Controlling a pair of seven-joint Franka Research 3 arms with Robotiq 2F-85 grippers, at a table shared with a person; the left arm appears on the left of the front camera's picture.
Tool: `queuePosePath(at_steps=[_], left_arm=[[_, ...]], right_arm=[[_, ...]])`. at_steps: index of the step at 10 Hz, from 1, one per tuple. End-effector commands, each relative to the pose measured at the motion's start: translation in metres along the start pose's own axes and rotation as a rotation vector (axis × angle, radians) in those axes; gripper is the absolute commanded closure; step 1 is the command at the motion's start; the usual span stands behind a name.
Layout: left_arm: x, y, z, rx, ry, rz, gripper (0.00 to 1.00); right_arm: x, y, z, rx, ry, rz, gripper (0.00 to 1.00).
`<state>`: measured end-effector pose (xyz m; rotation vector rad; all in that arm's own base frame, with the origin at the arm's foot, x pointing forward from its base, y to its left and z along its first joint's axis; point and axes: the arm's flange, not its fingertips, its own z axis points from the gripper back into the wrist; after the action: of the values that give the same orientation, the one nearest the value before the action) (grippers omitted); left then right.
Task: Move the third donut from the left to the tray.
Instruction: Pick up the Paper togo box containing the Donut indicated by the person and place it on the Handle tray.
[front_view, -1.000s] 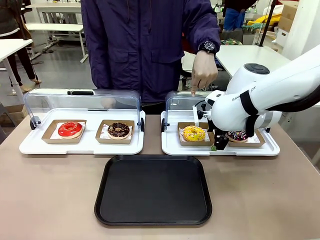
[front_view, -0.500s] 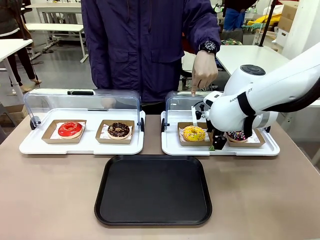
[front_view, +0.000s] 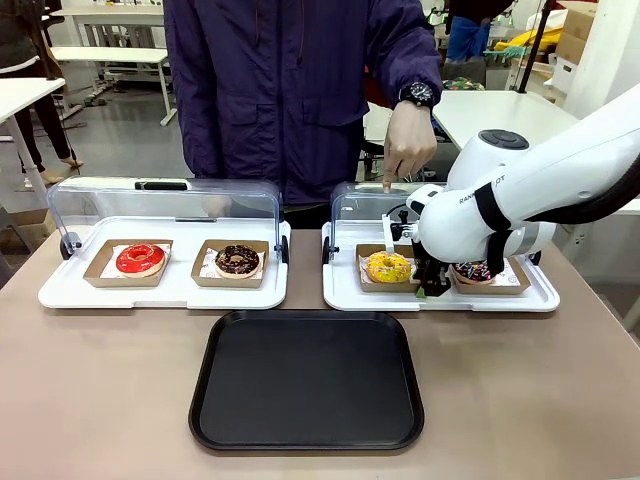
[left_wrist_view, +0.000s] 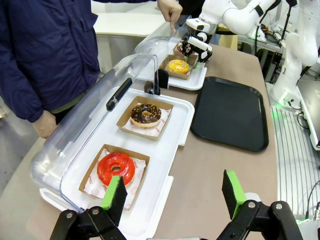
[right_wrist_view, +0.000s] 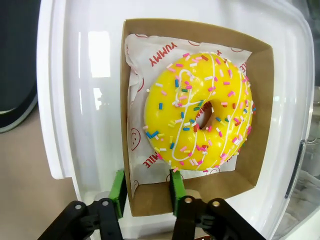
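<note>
- Brown matt desk (front_view: 100, 400): a smooth top that carries all items.
- Left tool (left_wrist_view: 173, 197): jaws spread wide and holding nothing. It hangs above the desk's end, beside the left white tray (front_view: 160, 292).
- Black tray (front_view: 305, 380): lies flat at the near centre of the desk, its long rim just in front of both white trays.
- Left white tray: clear lid tipped back. It holds a red-glazed donut (front_view: 140, 259) and a chocolate donut (front_view: 237, 260), each in a brown card holder.
- Right white tray (front_view: 340, 292): clear lid also tipped back. The yellow-glazed donut (right_wrist_view: 197, 112) sits in its cardboard holder (right_wrist_view: 250, 165) on the tray's left place, next to a sprinkled chocolate donut (front_view: 475, 271).
- Right tool (right_wrist_view: 146, 189): jaws apart, astride the holder's wall near one corner. One green pad is outside the wall, the other inside, close to the donut's edge; not clamped.
- Person: stands at the far side. One hand (front_view: 405, 145) points a finger down at the right tray's lid.
- Room: white tables (front_view: 110, 50) and a grey floor (front_view: 110, 130) lie behind.
</note>
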<state>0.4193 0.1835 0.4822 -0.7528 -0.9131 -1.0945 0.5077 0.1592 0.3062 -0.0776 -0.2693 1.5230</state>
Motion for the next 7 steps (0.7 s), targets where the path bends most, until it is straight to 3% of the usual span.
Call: queuePosePath(at_steps=[1, 2, 6, 7], left_arm=[[0.0022, -0.0032, 0.0009, -0.006, 0.011, -0.001, 0.0], [0.0022, -0.0032, 0.0009, -0.006, 0.011, -0.001, 0.0], [0.0022, -0.0032, 0.0009, -0.006, 0.011, -0.001, 0.0], [0.0022, -0.0032, 0.0009, -0.006, 0.011, -0.001, 0.0]], right_arm=[[0.0038, -0.0044, 0.0012, 0.013, 0.032, -0.008, 0.95], [0.0043, -0.0045, 0.0015, 0.02, 0.033, -0.008, 1.0], [0.0015, -0.0053, 0.0005, 0.026, 0.053, -0.01, 1.0], [0.0025, -0.0067, 0.0027, 0.029, 0.011, -0.021, 1.0]])
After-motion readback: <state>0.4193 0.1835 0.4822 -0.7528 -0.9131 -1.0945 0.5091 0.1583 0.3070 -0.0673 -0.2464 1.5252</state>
